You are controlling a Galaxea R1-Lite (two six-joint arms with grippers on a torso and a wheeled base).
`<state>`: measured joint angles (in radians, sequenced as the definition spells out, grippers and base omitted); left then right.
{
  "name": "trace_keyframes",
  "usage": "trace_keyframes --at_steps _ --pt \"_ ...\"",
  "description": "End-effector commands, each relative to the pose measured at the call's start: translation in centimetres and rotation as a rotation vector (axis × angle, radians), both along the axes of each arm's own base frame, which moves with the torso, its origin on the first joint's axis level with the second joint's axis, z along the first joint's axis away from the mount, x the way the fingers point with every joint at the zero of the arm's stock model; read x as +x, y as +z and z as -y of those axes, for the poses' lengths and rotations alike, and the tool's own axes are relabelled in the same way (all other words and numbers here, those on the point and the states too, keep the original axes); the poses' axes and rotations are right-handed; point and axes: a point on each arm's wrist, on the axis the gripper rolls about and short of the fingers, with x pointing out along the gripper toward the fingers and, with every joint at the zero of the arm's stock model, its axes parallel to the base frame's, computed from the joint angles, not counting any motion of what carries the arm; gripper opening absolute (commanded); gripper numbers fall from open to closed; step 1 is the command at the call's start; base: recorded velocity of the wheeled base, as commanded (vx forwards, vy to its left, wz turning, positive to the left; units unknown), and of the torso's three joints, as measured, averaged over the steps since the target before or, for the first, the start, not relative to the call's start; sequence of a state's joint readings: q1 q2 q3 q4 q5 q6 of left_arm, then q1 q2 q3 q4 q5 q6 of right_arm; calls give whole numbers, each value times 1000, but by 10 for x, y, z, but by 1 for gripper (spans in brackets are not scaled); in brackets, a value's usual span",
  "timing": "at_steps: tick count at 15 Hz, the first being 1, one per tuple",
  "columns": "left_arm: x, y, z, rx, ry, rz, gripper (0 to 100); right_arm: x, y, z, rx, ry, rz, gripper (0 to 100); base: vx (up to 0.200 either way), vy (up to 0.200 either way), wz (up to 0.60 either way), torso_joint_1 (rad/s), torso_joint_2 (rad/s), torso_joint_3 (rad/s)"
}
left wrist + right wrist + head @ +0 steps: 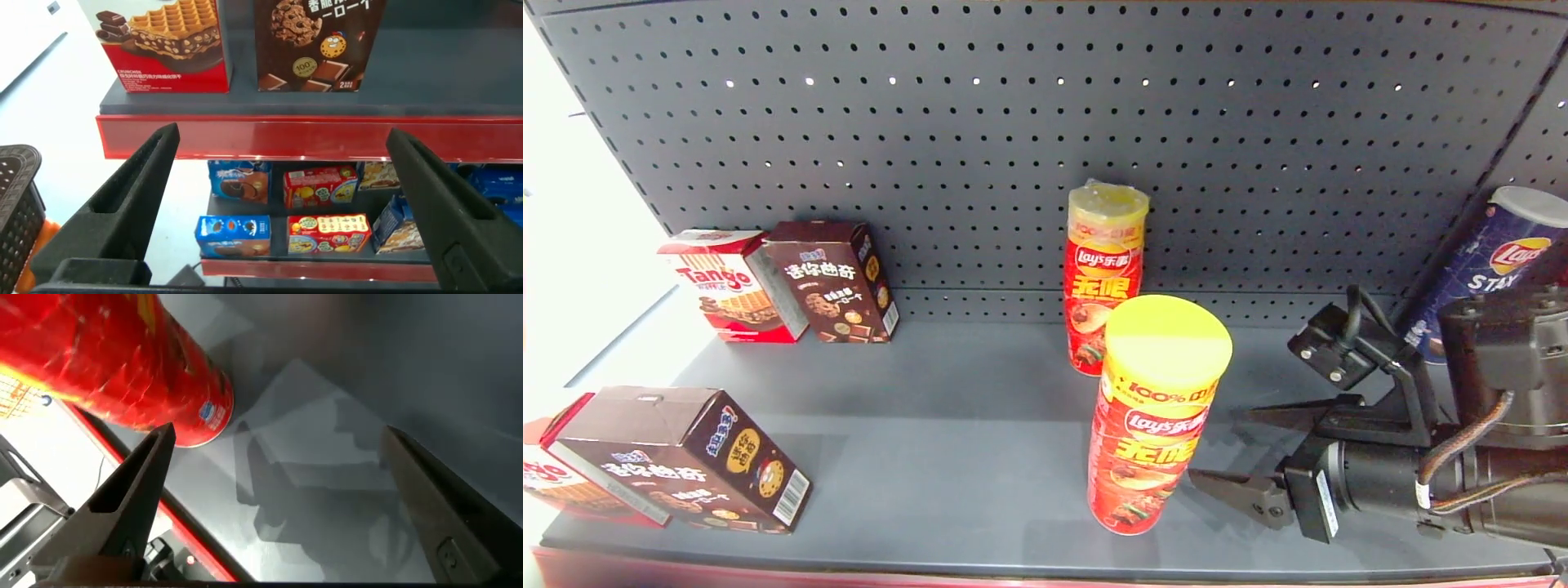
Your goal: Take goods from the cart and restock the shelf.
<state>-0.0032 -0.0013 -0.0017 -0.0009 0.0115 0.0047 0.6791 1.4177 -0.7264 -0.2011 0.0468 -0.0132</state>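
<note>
**Shelf** (947, 425): grey board with a red front lip, backed by a perforated grey panel (1013, 122).

**Front red can** (1156, 425): upright with a yellow lid, near the shelf's front edge and right of centre. In the right wrist view its red wall and base (122, 367) lie just beside one finger.

**Rear red can** (1104, 278): upright behind the front one, close to the panel.

**Blue can** (1486, 269): upright at the far right, behind the right arm.

**Right gripper** (1223, 447): the arm reaches in from the right, low over the shelf, with the wrist slanting down. Its jaws are spread wide and hold nothing, and the tips point at the front red can. The nearer fingertip seems just short of the can, though contact cannot be judged.

**Left gripper** (282, 135): held below the shelf level, facing the red lip. Its jaws are wide apart and empty.

**Boxes, rear left:** wafer box (731, 286) and cookie box (837, 282), touching side by side.

**Boxes, front left:** a second cookie box (686, 461), with a red box (547, 482) at the edge.

**Lower shelves** (319, 261): small snack boxes in rows.

**Dark mesh basket** (16, 204): beside the shelving.
</note>
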Motion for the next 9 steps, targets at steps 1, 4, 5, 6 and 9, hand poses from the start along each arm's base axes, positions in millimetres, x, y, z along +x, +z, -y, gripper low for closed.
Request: trace_keyframes --at_steps 1,4,5,6,9 --pt "0 0 0 -2 1 -1 100 5 -3 -4 -9 0 -9 100 0 0 0 0 0 0" --pt "0 0 0 -2 1 -1 100 10 -2 -9 -9 0 -9 100 0 0 0 0 0 0" --pt "0 0 0 -2 1 -1 100 11 -2 -10 -12 3 -9 100 0 0 0 0 0 0" --pt "0 0 0 -2 1 -1 100 11 -2 -10 -16 7 -3 100 0 0 0 0 0 0" --pt "0 0 0 -6 2 -1 100 9 -2 -7 -15 6 0 100 0 0 0 0 0 0"
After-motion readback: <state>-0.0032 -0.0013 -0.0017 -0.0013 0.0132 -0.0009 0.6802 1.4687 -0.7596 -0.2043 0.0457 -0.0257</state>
